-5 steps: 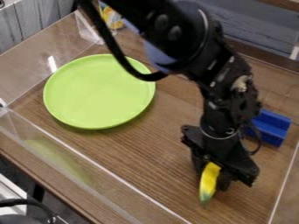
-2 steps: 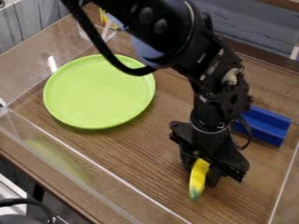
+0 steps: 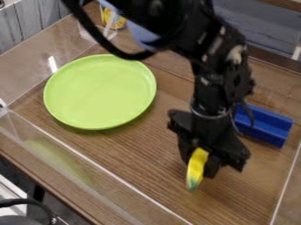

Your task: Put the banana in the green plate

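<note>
Since a sec ago, banana (image 3: 196,167) & tool (image 3: 200,149) have shifted left in view, twd the plate side. Tool's closed on banana, gripping upper part, greenish tip hanging out below; can't tell if it's fully off the surface (image 3: 141,167). Plate (image 3: 100,92) sits well apart, upper left. Banana's prob. light, stiff plastic, a bit slippery w/ that curve, not fragile; mid-body would be the best hold, end grip may let it swing. Rim looks shallow, so modest lift shd clear it. Blue block (image 3: 265,126) is near arm's other side; open room twd plate, clear wall along near edge, so keep off it.
</note>
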